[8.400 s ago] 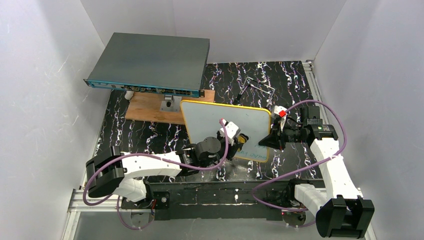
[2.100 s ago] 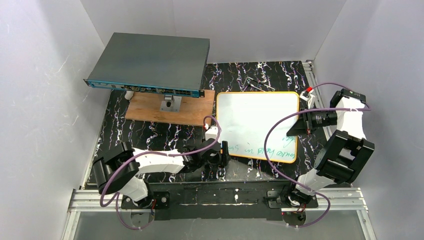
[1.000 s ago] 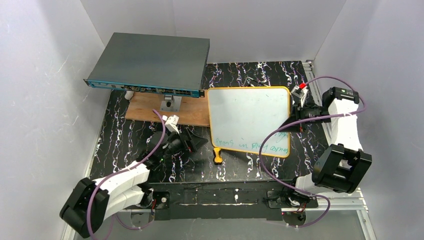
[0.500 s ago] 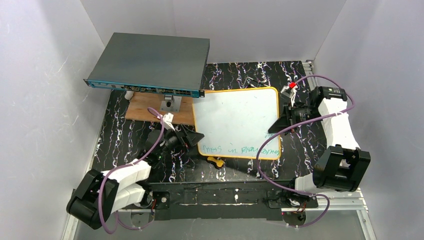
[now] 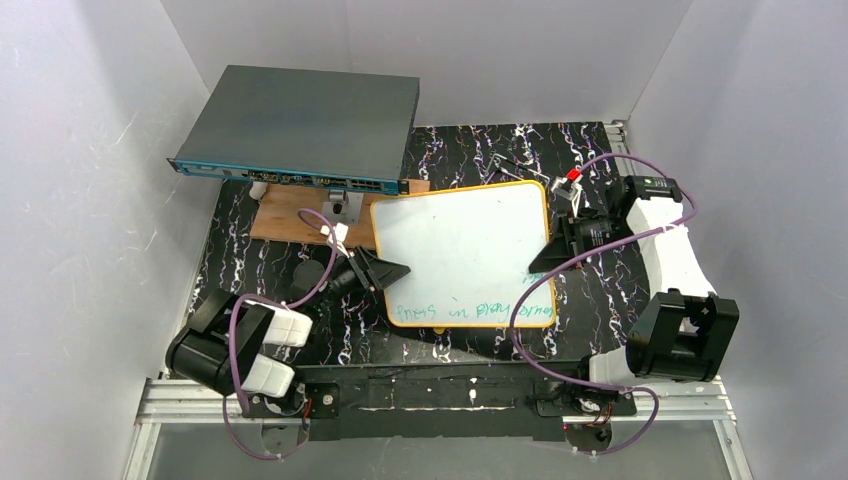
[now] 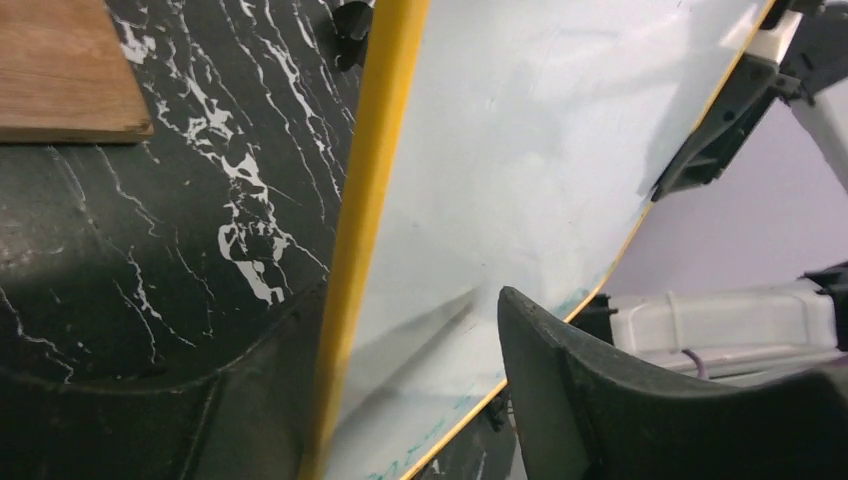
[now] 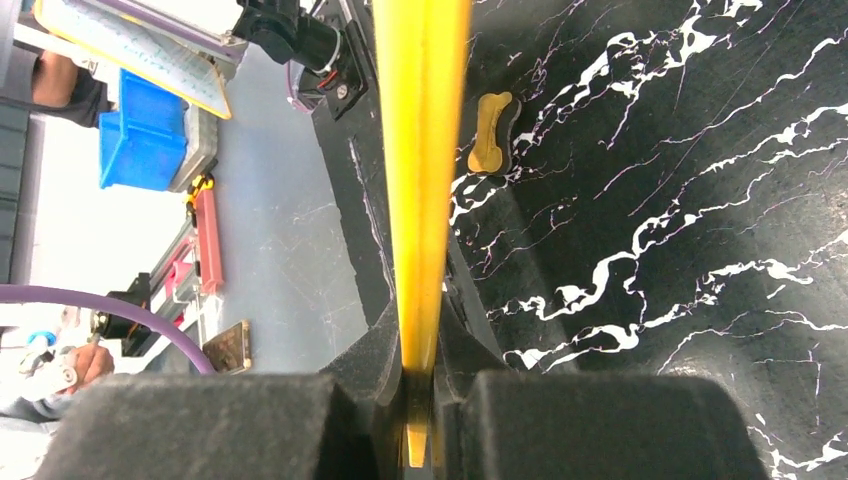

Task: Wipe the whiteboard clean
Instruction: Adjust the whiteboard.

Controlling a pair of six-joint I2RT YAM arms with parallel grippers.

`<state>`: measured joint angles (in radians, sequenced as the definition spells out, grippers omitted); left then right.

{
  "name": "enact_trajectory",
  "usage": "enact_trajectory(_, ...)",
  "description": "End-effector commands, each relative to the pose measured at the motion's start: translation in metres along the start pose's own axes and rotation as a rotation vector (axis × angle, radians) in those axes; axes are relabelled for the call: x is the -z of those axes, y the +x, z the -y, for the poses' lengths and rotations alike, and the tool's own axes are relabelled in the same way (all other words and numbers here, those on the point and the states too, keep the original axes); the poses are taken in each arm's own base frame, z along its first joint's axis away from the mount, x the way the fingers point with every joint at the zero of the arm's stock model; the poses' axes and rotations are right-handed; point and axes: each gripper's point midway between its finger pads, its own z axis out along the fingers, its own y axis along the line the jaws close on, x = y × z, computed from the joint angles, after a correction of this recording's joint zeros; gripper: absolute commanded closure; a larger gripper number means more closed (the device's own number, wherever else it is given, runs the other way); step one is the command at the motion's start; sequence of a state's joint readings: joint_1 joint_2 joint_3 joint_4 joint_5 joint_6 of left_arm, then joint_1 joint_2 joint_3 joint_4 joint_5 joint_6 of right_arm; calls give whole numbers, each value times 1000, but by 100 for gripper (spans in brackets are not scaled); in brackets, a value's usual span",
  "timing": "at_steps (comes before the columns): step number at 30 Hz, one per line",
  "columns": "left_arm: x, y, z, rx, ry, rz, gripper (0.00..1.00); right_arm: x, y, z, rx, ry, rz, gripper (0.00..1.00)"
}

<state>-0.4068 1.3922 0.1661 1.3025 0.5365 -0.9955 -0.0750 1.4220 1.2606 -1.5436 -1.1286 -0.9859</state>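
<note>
Top: whiteboard (image 5: 462, 250) mid-tabletop (image 5: 300, 270), green writing along its near edge; right hand (image 5: 545, 262) clamped on its right edge, left hand (image 5: 390, 272) at its left edge | Left wrist: fingers (image 6: 620, 400) spread apart, straddling the yellow frame | Right wrist: fingers (image 7: 200, 430) pinching the frame, board edge-on.

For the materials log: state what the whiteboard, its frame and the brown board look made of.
The whiteboard looks like a smooth, coated white sheet, with a soft sheen and green marker writing on it. Its frame is yellow and matte with rounded corners, probably plastic. The brown board is flat and matte with faint grain, so wood or veneer.
</note>
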Motion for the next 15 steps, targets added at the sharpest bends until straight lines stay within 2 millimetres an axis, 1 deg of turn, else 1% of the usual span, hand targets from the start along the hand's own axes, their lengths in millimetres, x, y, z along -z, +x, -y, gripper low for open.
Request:
enact_trajectory(1, 5, -9, 54, -68, 245, -17, 46, -2, -27, -25, -42, -107, 137, 99)
enact_trajectory(2, 5, -8, 58, -71, 258, -28, 53, -2, -27, -23, -45, -106, 135, 99)
enact_trajectory(4, 8, -7, 64, -74, 282, -43, 69, -1, -28, -20, -49, -101, 125, 99)
enact_trajectory(5, 9, -7, 66, -69, 288, -47, 79, -1, -28, -18, -53, -98, 122, 99)
enact_trajectory(7, 13, -8, 71, -71, 298, -46, 96, -1, -29, -15, -57, -95, 117, 99)
enact_trajectory(8, 14, -8, 72, -74, 299, -43, 100, -1, -30, -13, -59, -93, 114, 99)
enact_trajectory(15, 28, -10, 92, -97, 330, -31, 100, -2, -33, 5, -102, -96, 94, 99)
